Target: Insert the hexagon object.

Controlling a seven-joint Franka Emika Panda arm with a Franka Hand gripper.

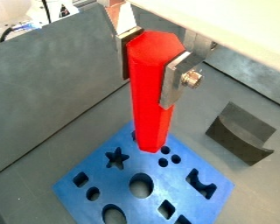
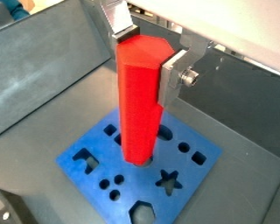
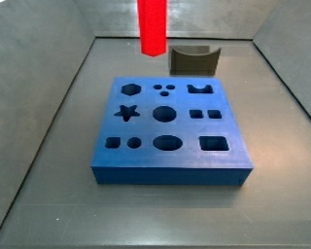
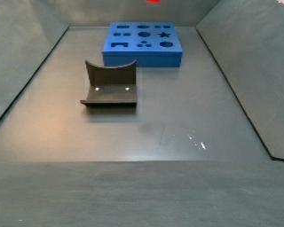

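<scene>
- Two silver finger plates (image 1: 181,77) clamp the hexagon object (image 1: 150,87) near its upper end in both wrist views; gripper (image 2: 146,54) is closed on it, peg hanging upright.
- Peg is bright red and glossy, faceted top visible (image 2: 145,96); its lower end hangs above the blue block (image 2: 136,175), apart from it as far as a side view shows.
- Side view: only the peg's lower part (image 3: 152,26) enters frame at 12 o'clock, above the floor behind the blue block (image 3: 171,136), toward its 11 o'clock corner. Gripper itself out of frame there.
- Block carries cut-outs: star, circles, squares, small dots.
- Dark grey notched block (image 3: 192,59) sits on the floor at 12 o'clock from the blue block; well apart from it in another side view (image 4: 109,84).
- Grey walls (image 3: 61,88) enclose the floor.
</scene>
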